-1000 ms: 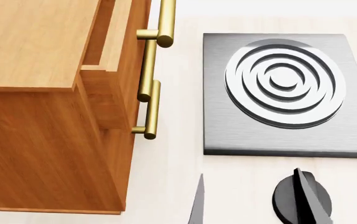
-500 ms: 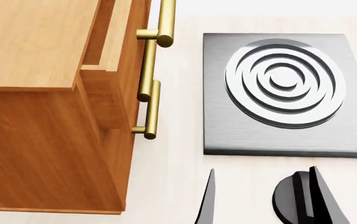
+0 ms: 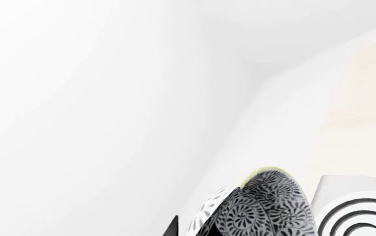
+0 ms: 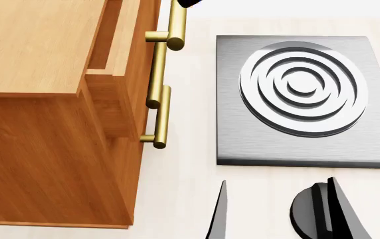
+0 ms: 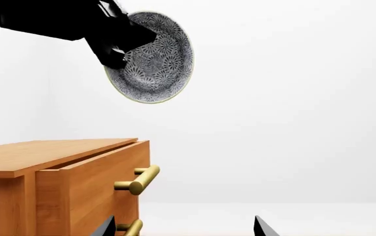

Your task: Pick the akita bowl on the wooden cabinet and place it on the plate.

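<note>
Right wrist view has the left gripper [image 5: 112, 46] pinching the akita bowl [image 5: 154, 58] by its rim, tipped sideways above the wooden cabinet [image 5: 56, 177]; glazed ceramic (slippery, chippable, probably); right gripper [image 5: 182, 230] spread wide, empty.

wooden cabinet [image 4: 50, 99] left, stove [image 4: 303, 99] right

Left gripper [image 5: 119, 46] holds akita bowl [image 5: 154, 59] above wooden cabinet [image 5: 63, 187].
</note>
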Robot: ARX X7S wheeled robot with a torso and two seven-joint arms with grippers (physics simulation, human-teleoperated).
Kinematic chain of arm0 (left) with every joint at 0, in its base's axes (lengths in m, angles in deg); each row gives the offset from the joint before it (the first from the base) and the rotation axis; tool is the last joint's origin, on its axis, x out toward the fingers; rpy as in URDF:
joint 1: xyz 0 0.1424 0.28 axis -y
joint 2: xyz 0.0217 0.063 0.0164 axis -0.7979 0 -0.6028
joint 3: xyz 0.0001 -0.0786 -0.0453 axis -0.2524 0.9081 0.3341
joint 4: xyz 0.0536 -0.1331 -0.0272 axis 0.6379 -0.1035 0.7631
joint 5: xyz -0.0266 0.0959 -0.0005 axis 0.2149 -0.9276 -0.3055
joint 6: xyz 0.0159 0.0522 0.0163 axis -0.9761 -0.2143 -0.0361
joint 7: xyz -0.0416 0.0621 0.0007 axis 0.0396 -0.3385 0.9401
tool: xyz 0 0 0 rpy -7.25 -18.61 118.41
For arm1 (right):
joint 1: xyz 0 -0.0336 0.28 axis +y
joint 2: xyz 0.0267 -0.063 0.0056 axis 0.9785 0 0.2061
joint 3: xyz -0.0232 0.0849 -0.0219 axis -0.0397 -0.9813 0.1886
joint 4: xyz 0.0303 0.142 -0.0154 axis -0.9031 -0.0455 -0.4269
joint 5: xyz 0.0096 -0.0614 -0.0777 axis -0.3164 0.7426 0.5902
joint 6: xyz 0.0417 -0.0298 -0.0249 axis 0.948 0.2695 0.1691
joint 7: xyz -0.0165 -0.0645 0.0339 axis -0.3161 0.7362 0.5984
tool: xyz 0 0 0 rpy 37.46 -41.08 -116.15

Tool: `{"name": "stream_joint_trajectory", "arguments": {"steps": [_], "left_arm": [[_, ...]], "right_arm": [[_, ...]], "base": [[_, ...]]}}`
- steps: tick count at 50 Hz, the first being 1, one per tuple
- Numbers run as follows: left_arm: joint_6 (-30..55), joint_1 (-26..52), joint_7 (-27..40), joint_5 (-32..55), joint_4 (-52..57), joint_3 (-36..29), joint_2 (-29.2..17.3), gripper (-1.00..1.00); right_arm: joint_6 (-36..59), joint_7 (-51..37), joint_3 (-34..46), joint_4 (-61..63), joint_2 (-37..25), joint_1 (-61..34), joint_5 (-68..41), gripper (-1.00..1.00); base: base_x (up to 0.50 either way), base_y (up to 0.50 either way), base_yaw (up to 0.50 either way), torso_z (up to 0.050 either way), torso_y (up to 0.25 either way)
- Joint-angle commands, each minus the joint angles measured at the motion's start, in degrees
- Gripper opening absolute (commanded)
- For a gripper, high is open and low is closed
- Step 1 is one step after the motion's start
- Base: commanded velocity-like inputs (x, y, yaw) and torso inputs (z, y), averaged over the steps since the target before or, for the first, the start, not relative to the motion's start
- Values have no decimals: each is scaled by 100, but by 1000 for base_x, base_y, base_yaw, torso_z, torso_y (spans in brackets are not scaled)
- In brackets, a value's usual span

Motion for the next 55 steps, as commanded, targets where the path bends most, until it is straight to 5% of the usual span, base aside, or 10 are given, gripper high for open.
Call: {"name": "stream_joint_trajectory", "arguments": {"steps": [1,34,55], "left_arm": [[-113,-225,25,-212,275,-140,-19,-100],[-227,-791,188,-259,1006,-384,-236,-100],[-417,-807,-268,-176,1421,-377,-674,-100]], "right_arm": [[-11,-51,20,-10,-54,-31,-49,100],[-61,-207,87,-10,-217,-57,-82,100],[-73,-288,191,-32,-269,-109,-81,100]], "base": [[0,0,0,0,0],[0,0,0,0,0],[0,0,0,0,0]]}}
